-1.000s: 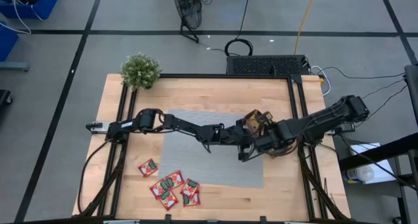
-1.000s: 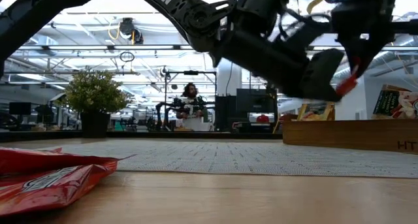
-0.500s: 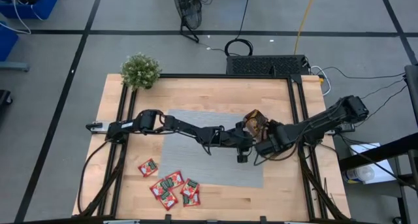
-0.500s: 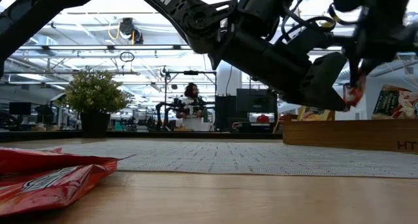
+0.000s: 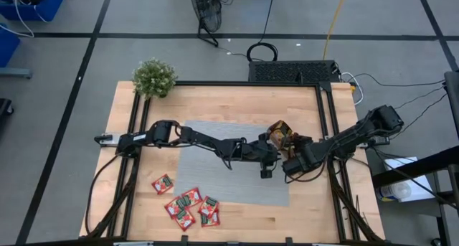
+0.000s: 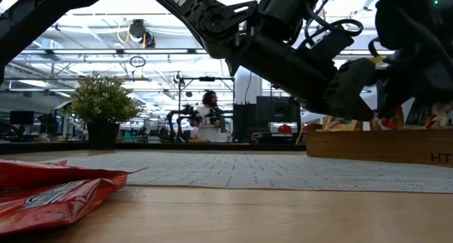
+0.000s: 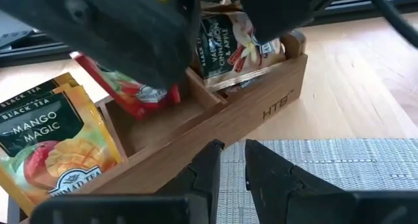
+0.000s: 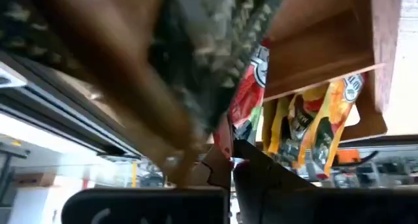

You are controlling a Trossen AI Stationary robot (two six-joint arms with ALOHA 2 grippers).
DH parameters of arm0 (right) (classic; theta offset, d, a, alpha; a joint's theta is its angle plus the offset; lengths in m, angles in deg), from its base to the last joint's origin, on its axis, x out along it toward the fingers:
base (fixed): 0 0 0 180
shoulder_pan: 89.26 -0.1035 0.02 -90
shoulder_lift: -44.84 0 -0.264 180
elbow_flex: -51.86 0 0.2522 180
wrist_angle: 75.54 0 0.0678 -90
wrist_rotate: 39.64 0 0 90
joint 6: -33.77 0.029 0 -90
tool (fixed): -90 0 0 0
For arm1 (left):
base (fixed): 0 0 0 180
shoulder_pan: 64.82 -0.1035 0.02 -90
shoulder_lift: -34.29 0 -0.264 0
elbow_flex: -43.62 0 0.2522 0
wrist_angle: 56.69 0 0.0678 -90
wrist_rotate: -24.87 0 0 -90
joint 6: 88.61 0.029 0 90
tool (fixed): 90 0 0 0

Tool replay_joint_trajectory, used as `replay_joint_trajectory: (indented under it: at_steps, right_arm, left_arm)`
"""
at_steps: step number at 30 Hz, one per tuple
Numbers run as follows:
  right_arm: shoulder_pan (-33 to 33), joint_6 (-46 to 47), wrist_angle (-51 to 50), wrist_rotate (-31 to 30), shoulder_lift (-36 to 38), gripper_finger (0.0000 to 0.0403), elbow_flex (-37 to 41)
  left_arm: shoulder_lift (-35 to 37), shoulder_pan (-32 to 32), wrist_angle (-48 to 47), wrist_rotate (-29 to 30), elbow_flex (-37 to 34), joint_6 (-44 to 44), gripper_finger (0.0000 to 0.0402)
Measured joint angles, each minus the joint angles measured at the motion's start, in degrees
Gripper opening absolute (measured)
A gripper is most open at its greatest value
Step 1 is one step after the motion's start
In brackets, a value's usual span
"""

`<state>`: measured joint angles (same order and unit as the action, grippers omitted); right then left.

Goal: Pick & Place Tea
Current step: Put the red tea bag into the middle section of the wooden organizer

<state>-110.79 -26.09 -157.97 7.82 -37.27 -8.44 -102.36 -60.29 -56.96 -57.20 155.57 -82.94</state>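
Nearest the table's front edge, the loose red sachets [image 5: 188,206] lie in a small heap on the bare wood, just off the grey mat [image 5: 208,176], none of them shifted over the last second; above the far side of the mat the left gripper [image 7: 230,145] hangs with its fingers narrowly apart and nothing between them, where a second ago it was tight up against the right arm's tip with a scrap of red at the meeting point; that looks like a hand-over now finished, the left having let go and stayed behind; the right gripper [image 8: 230,160] is clamped on one red sachet [image 7: 124,93] and has carried it off the mat to the wooden tray [image 7: 274,100], where it hangs over an empty middle compartment, between the mango sachets [image 7: 46,139] and the pale vanilla ones [image 7: 225,41]; the sachet is not yet set down, so I judge this one to be in the placing step, with a lowering and a release left; farther off stand the potted plant [image 5: 154,77] at the table's back corner and a person [image 6: 207,115] in the room behind.
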Motion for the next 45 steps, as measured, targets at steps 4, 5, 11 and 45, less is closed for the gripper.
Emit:
replay_joint_trajectory:
  at_steps: [4,5,11,45]
  right_arm:
    - [0.1,-0.9,1.8,-0.9,0.0,0.0,0.7]
    - [0.0,-0.9,2.0,-0.9,0.0,0.0,0.7]
    - [0.0,2.7,3.2,-0.8,0.0,0.0006,0.7]
    - [10.1,74.7,4.9,15.4,12.9,0.0078,-10.0]
  left_arm:
    - [0.0,0.0,-0.3,0.0,0.0,0.0,0.0079]
    - [0.0,0.0,-0.4,0.0,0.0,0.0,0.0079]
    - [0.0,0.0,-0.4,0.0,0.0,0.0,0.0079]
    - [0.0,-0.6,-4.3,2.3,0.1,-0.2,0.0079]
